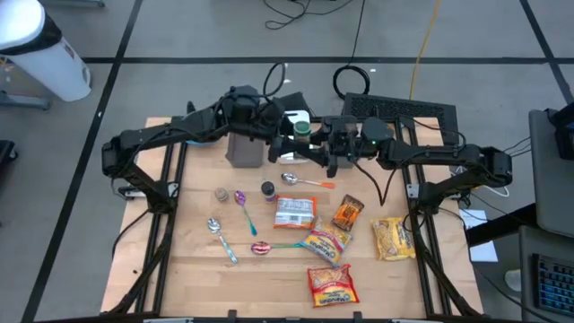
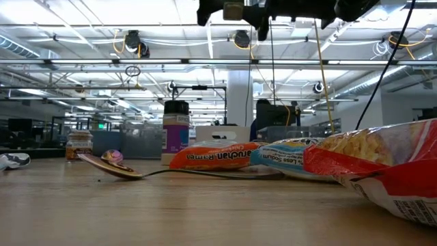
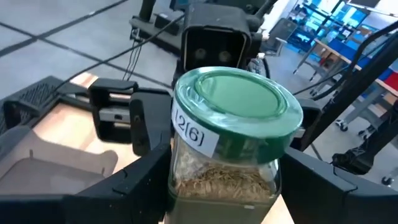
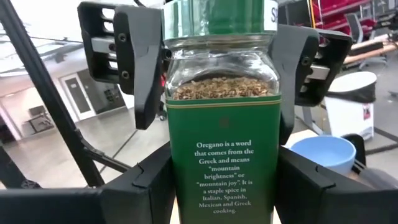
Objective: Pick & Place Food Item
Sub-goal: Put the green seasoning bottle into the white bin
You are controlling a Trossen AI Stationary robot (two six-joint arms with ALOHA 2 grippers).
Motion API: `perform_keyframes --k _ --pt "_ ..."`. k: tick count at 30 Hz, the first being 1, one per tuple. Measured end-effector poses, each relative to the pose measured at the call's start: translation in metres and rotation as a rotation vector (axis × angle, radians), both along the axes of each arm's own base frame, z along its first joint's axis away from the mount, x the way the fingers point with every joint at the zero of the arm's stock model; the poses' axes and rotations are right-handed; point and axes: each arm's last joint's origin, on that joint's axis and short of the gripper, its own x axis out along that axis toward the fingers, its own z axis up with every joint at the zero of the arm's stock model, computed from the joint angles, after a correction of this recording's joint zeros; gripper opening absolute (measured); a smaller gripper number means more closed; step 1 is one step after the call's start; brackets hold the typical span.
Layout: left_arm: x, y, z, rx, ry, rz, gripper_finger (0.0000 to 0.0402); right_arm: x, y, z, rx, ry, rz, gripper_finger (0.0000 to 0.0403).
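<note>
Both arms are meeting above the far middle of the surface point(image 1: 193, 269), where an oregano jar point(image 1: 303, 131) with a green lid is hanging in the air between them; the left pincer point(image 1: 289, 139) is reaching in from the left and the right pincer point(image 1: 321, 148) from the right. In the left wrist view the left pincer point(image 3: 224, 180) is holding its two dark fingers part open around the jar's point(image 3: 227, 149) glass sides; in the right wrist view the right pincer point(image 4: 225, 180) is clamping the jar point(image 4: 224, 137) low down on its green label, while the other arm's fingers are flanking the jar near its lid; below, ramen packets point(image 1: 325, 242), spoons point(image 1: 244, 208) and small jars point(image 1: 267, 189) are lying spread over the wood.
</note>
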Motion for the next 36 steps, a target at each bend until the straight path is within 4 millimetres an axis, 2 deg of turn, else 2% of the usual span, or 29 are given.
perform_keyframes --k 7,14,22,31,36 --pt "0.014 -0.005 -0.006 0.016 -0.03 -0.01 0.0273 0.0 0.0 0.0 0.014 -0.001 0.021 0.0194" --pt "0.015 -0.007 -0.005 0.021 -0.045 -0.01 0.0271 0.0 0.002 0.001 0.012 -0.007 0.03 0.0194" --pt "0.015 -0.007 -0.006 0.047 -0.038 -0.011 0.0207 0.0 0.003 0.001 0.03 -0.006 0.046 0.0194" --pt "0.014 -0.007 -0.008 0.038 -0.018 -0.023 0.0206 0.001 0.003 -0.001 0.041 0.008 0.049 0.0195" --pt "0.014 -0.007 -0.008 0.028 -0.015 -0.024 0.0206 0.001 0.003 -0.002 0.085 0.027 0.06 0.0255"
